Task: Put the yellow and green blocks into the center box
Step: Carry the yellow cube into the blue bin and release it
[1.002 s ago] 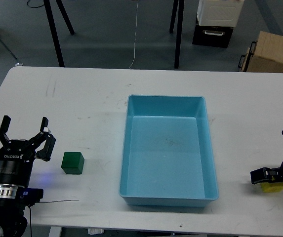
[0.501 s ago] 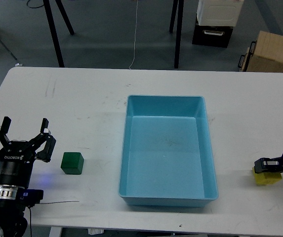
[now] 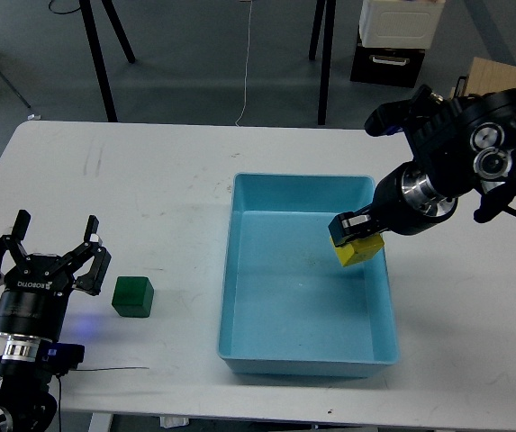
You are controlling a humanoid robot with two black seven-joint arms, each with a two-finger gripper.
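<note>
A blue box [image 3: 239, 270] sits at the table's centre. My right gripper [image 3: 355, 229] is shut on a yellow block [image 3: 358, 251] and holds it over the right side of the box, above its floor. A green block [image 3: 133, 296] rests on the table left of the box. My left gripper [image 3: 43, 256] is open and empty, just left of the green block and apart from it.
The white table [image 3: 149, 189] has its front edge close below the box. Beyond the far edge stand black stand legs [image 3: 100, 58], a dark case with a white bin [image 3: 393, 40] and a cardboard box [image 3: 496, 76].
My right gripper has lifted the yellow block from the table's right edge and carried it up and left over the box. My left gripper shifted slightly.
</note>
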